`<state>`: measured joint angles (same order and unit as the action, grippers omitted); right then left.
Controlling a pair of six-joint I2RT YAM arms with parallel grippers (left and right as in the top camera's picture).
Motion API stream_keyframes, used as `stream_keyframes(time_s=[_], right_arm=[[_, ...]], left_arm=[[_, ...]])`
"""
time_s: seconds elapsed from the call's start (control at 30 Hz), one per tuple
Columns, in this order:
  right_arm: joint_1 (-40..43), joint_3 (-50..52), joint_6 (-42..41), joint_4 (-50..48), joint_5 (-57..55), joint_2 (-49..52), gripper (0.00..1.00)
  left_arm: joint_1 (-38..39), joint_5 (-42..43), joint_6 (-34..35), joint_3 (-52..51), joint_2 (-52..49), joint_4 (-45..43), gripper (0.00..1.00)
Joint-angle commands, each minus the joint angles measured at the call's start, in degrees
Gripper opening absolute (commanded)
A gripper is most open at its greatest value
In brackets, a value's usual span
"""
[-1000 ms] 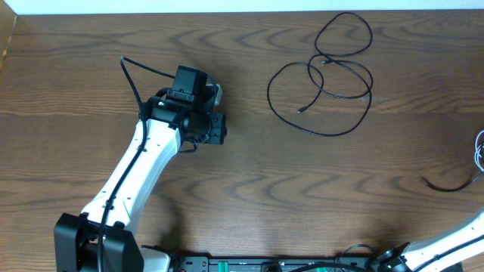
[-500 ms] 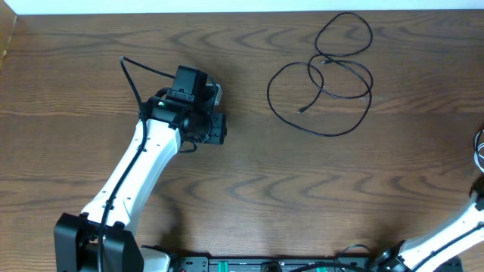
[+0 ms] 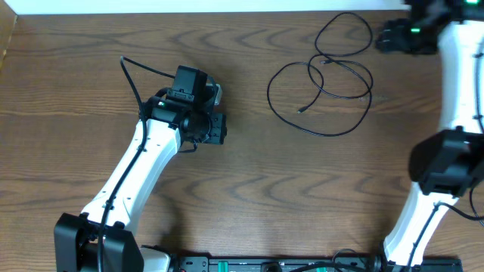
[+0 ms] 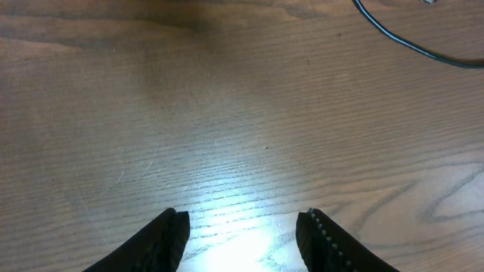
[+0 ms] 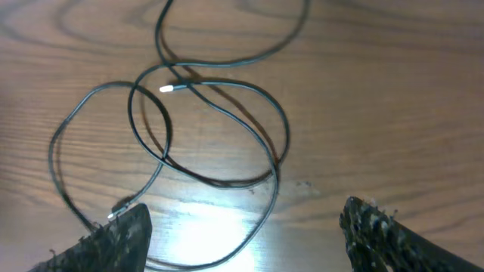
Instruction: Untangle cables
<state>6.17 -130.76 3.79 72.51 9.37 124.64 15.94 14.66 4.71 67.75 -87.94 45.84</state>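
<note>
The black cable (image 3: 330,135) lies in several overlapping loops on the wooden surface (image 3: 302,196), in the upper part of the overhead view, right of centre. A bright plug tip (image 5: 168,88) shows near the top of my right wrist view. My right gripper (image 5: 246,234) hangs just to the right of those loops near the top edge, its jaws spread wide with nothing between them. My left gripper (image 4: 242,230) is well apart to the left over plain wood, its jaws moderately apart and holding nothing.
</note>
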Motion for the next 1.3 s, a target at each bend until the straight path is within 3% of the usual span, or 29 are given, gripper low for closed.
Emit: stream_keyframes(time_s=[0.0, 0.27, 0.53, 0.9, 1.27], right_arm=[[-5.27, -0.17, -1.18, -1.18, -15.87, 4.09, 0.79], [-10.80, -0.17, 3.43, -6.19, -17.44, 12.66, 0.84], [-12.02, -0.15, 8.94, -13.49, -17.68, 14.82, 0.89], [-10.78, 1.09, 27.10, -16.20, -3.80, 15.23, 0.95], [-9.94, 10.49, 37.70, -22.91, -2.73, 15.23, 0.97]], left_arm=[[-0.17, -0.57, 0.50, -0.26, 1.14, 0.00, 0.51], [-0.17, -0.57, 0.48, -0.26, 1.14, 0.07, 0.51], [-0.17, -0.57, 0.50, -0.26, 1.14, 0.17, 0.51], [-0.17, -0.55, 0.50, -0.26, 1.14, 0.17, 0.51], [-0.17, -0.55, 0.50, -0.26, 1.14, 0.20, 0.51]])
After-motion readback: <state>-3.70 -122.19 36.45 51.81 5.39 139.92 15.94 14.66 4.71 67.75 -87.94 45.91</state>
